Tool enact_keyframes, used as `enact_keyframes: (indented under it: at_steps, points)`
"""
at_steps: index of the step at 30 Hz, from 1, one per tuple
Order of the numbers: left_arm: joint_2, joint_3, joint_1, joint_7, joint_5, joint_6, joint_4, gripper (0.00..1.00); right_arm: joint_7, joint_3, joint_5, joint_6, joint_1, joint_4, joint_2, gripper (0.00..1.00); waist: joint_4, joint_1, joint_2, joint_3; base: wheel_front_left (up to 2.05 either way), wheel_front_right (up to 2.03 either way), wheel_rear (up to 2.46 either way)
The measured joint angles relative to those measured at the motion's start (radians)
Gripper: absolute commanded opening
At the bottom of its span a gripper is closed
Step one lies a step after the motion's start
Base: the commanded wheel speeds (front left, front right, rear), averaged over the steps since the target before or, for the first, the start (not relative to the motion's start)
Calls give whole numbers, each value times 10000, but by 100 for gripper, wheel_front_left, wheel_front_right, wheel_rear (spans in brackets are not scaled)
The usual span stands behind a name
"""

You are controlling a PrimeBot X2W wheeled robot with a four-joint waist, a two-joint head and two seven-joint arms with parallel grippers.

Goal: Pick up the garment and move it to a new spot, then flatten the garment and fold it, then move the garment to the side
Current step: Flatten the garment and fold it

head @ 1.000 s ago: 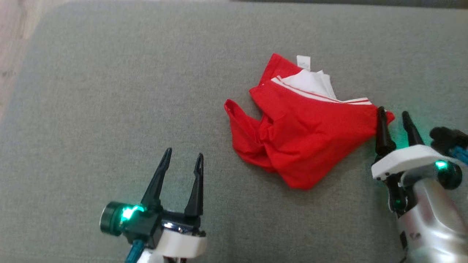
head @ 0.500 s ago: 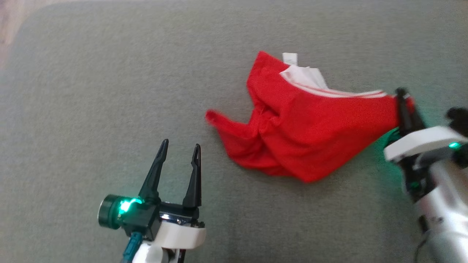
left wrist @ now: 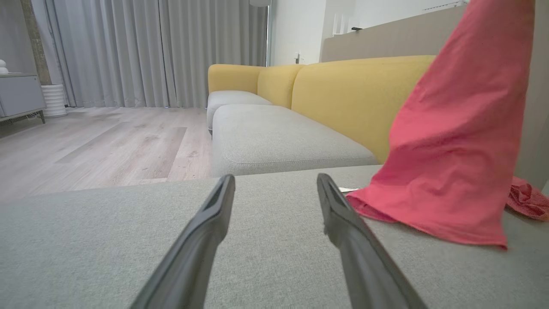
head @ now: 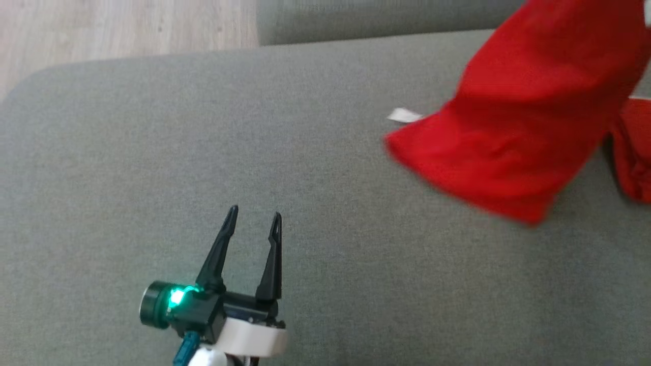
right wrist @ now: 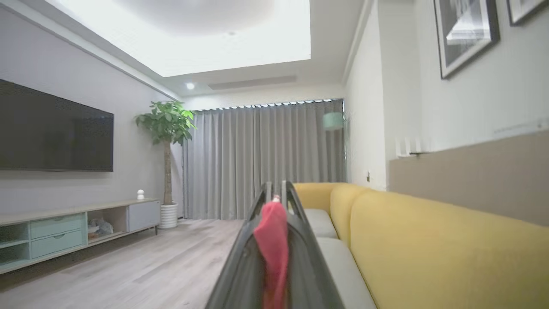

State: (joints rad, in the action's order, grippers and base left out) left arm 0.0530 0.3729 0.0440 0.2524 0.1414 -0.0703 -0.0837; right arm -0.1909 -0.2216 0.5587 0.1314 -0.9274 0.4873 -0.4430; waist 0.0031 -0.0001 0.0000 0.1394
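Observation:
The red garment (head: pixel 513 132) hangs down from the upper right of the head view, its lower hem brushing the grey cushion (head: pixel 152 168). A white label (head: pixel 404 116) sticks out at its left edge. In the right wrist view my right gripper (right wrist: pixel 277 196) is shut on a fold of the garment (right wrist: pixel 272 249), raised high and pointing across the room. My left gripper (head: pixel 253 219) stands open low over the cushion, left of the cloth, nothing between its fingers. From the left wrist view the garment (left wrist: pixel 454 141) drapes to the right of the left gripper (left wrist: pixel 274 184).
Wooden floor (head: pixel 127 30) lies beyond the cushion's far-left edge. A second grey seat (left wrist: pixel 274 137) and a yellow sofa back (left wrist: pixel 360 98) stand ahead of the left gripper. A TV, a cabinet and a potted plant (right wrist: pixel 165 128) line the left wall.
My right gripper closed on the garment's right corner and lifted it up off the cushion, out of the head view's top right. The head camera has shifted. The left gripper stayed put.

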Motion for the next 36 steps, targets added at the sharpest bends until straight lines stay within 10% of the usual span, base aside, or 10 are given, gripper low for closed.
enact_keyframes:
  at_steps: [8,17,18,19,22,28,36]
  points:
    - [2,21,-342,0,161,-8,-6,100,738,-1862,-148,0,-234,-1383,880,0,330,0,0,-337,0,0,0]
    - [2,176,-343,0,291,-13,-115,100,1300,-6895,888,0,3829,-1179,2617,0,1088,0,0,-322,0,0,0]
    - [4,184,-341,0,291,-13,-123,100,1258,-7348,999,0,4140,-1055,2711,13,1184,0,0,-306,0,0,0]
    - [2,188,-338,0,291,-13,-130,100,1162,-7733,1068,0,4325,-938,2761,100,1273,0,0,-290,0,0,0]
    - [4,184,-337,0,349,-36,-130,100,621,-8418,1394,0,4439,-871,2813,100,1502,0,0,-224,0,0,0]
    - [4,144,-325,42,349,-94,-104,100,-472,-7551,1473,0,4223,-955,2675,100,1473,1,0,-131,0,0,0]
    - [4,301,-12,42,63,48,6,100,-619,-2723,-489,0,4743,-1847,1616,100,919,1,0,33,0,0,0]
